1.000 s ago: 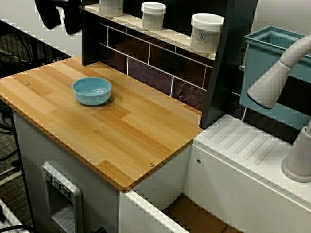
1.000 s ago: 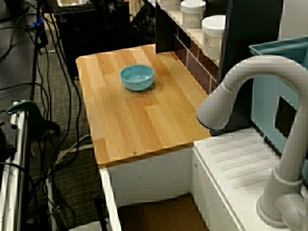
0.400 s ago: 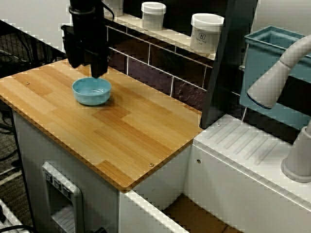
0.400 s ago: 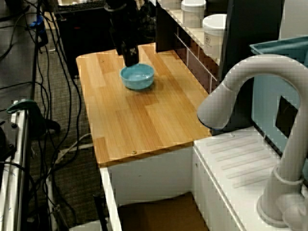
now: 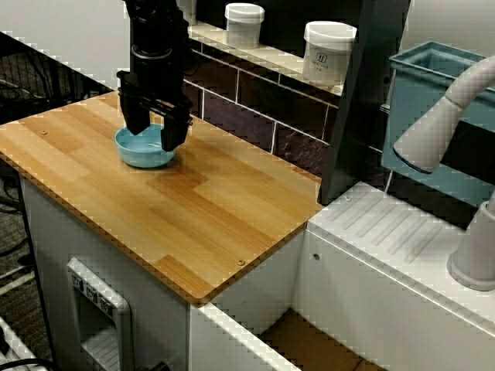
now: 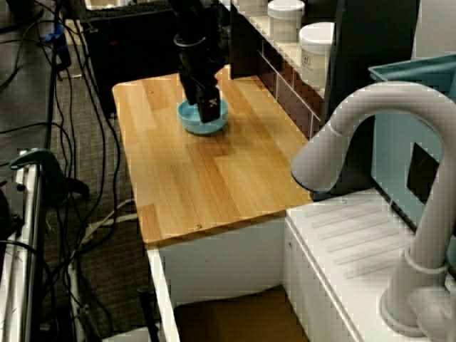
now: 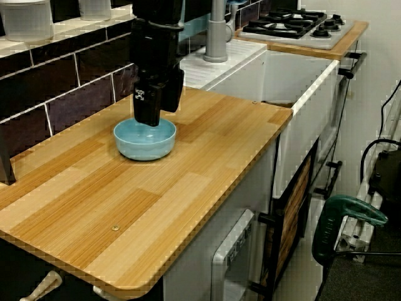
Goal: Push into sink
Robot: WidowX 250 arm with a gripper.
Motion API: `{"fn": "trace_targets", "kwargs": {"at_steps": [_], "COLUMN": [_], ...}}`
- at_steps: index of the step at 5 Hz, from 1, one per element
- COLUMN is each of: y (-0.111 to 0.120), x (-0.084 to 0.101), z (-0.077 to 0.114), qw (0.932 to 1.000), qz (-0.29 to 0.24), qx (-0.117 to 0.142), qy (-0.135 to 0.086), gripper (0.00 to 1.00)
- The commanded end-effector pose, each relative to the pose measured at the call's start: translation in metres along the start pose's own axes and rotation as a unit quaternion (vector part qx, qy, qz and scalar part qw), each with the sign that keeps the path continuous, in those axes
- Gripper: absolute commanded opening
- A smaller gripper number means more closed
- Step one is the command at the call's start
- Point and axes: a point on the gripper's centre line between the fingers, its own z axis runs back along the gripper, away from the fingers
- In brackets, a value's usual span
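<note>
The blue bowl [image 5: 145, 148] sits right under the gripper [image 5: 155, 136], toward the far end of the wooden counter [image 5: 178, 209] from the sink [image 5: 309, 344]. The gripper's two fingers are spread apart and dipped down over the bowl, one by the far-left rim and one that looks like it's inside or at the near rim, not clamping anything as far as I can see. In the side view the gripper [image 7: 149, 113] hangs over the back part of the bowl [image 7: 145, 139], so I can't say for sure whether a finger actually touches it. What could go wrong, in my view: the bowl is round and light-looking, so a push off its centre line could spin it out sideways from the fingers. If the finger catches only the top rim, the bowl could tip instead of slide. It also has the whole counter to cross, so a small drift adds up. On the gripper's wall side there's the dark tiled backsplash [image 5: 255, 97] with white jars [image 5: 329, 51] on the ledge above, fairly close, so not much room there. The opposite side is the open counter edge, with nothing to stop the bowl going over onto the floor. Ahead toward the sink the wood is bare, and beyond it is the white ribbed drainboard [image 5: 394, 232] with the grey faucet [image 6: 370, 171], which the bowl should not end up on.
</note>
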Motion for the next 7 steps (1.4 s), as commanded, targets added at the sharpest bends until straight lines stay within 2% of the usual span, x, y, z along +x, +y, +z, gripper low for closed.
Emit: {"fn": "trace_targets", "kwargs": {"at_steps": [1, 2, 5, 6, 7], "y": [0.009, 0.003, -0.023, -0.035, -0.056], "x": [0.02, 0.02, 0.002, -0.001, -0.008], "z": [0.002, -0.001, -0.015, -0.017, -0.011], "qw": [0.9998, 0.9998, 0.9999, 0.9999, 0.9992], "qz": [0.009, 0.003, -0.009, -0.013, -0.027], "qx": [0.007, 0.01, 0.008, -0.002, -0.024], "qy": [-0.018, -0.015, -0.008, 0.004, 0.018], "gripper": [1.0, 1.0, 1.0, 1.0, 1.0]}}
